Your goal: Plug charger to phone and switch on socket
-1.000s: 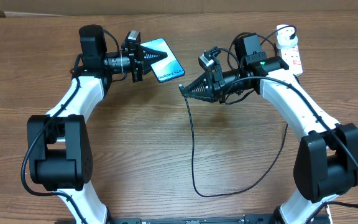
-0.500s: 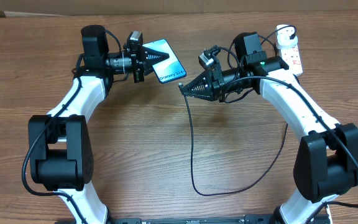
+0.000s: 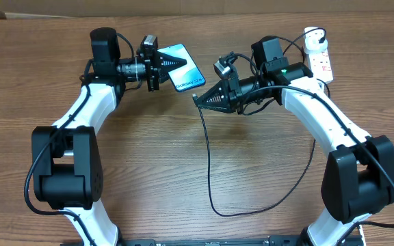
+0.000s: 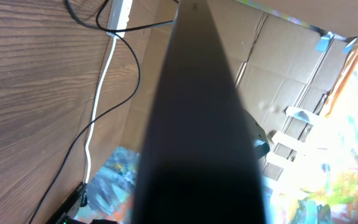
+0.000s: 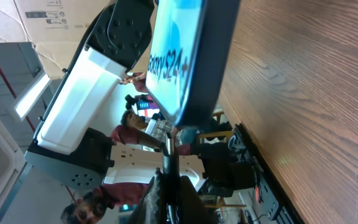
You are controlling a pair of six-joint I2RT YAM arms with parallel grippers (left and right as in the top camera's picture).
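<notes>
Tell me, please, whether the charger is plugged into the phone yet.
Out. Overhead, the charger tip, pinched in the right hand, sits short of the phone that the left hand holds.

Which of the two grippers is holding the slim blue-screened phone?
The left gripper: it clamps the blue-screened phone, while the right gripper pinches the thin black cable.

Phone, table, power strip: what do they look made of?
phone: glossy glass front, judging by the sheen; the dark edge may be metal or plastic.
table: brown wood grain, matte; could be laminate.
power strip: smooth white plastic, by its moulded look.
</notes>
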